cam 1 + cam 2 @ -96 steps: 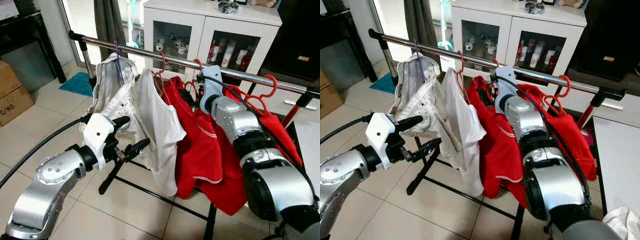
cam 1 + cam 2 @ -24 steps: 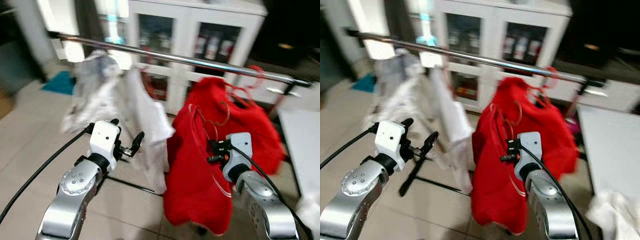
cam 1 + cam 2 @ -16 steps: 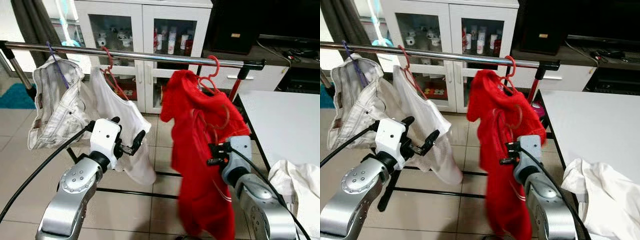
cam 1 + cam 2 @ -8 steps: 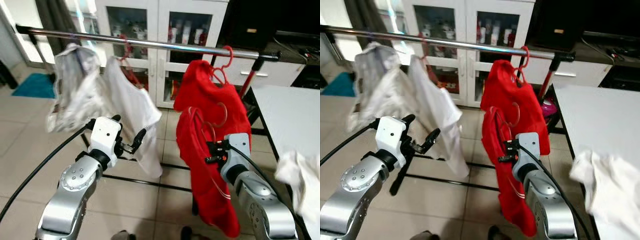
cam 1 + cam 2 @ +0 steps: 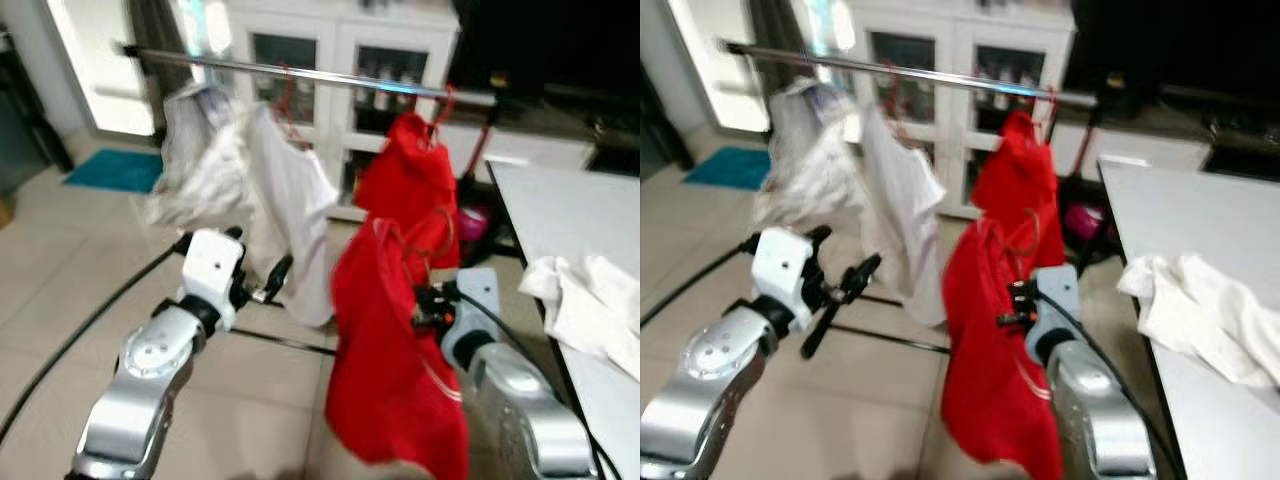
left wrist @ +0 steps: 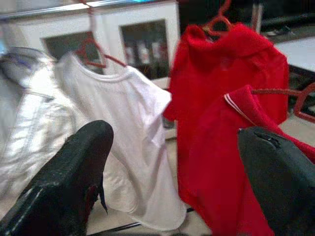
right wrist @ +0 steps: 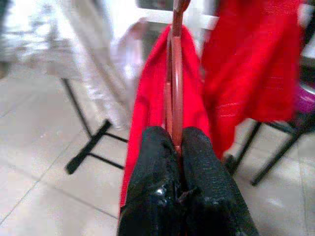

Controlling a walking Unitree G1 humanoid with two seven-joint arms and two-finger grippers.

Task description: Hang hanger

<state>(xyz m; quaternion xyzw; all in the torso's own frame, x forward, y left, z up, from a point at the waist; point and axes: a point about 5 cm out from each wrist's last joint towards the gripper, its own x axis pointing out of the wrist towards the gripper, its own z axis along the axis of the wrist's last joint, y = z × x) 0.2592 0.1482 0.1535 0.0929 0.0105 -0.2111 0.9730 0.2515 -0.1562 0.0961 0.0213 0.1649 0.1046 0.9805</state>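
Note:
My right gripper (image 5: pixel 424 305) is shut on a red hanger (image 7: pixel 174 88) that carries a red shirt (image 5: pixel 385 380). The shirt hangs in front of me, below and short of the steel rail (image 5: pixel 330 75). In the right wrist view both black fingers (image 7: pixel 156 172) pinch the hanger's thin stem. On the rail hang a pale crumpled garment (image 5: pixel 195 160), a white T-shirt (image 5: pixel 290 200) and another red shirt (image 5: pixel 410 180) on a red hanger. My left gripper (image 5: pixel 268 283) is open and holds nothing, raised to the left of the held shirt.
A white table (image 5: pixel 590 215) stands at the right with a white cloth (image 5: pixel 590 300) heaped on it. A white glass-door cabinet (image 5: pixel 340 50) is behind the rack. A teal mat (image 5: pixel 110 170) lies on the tiled floor at far left.
The right gripper, up at the rail six seconds ago, now holds the hanger and red shirt low, off the rail. The camera has swung and backed away from the rack.

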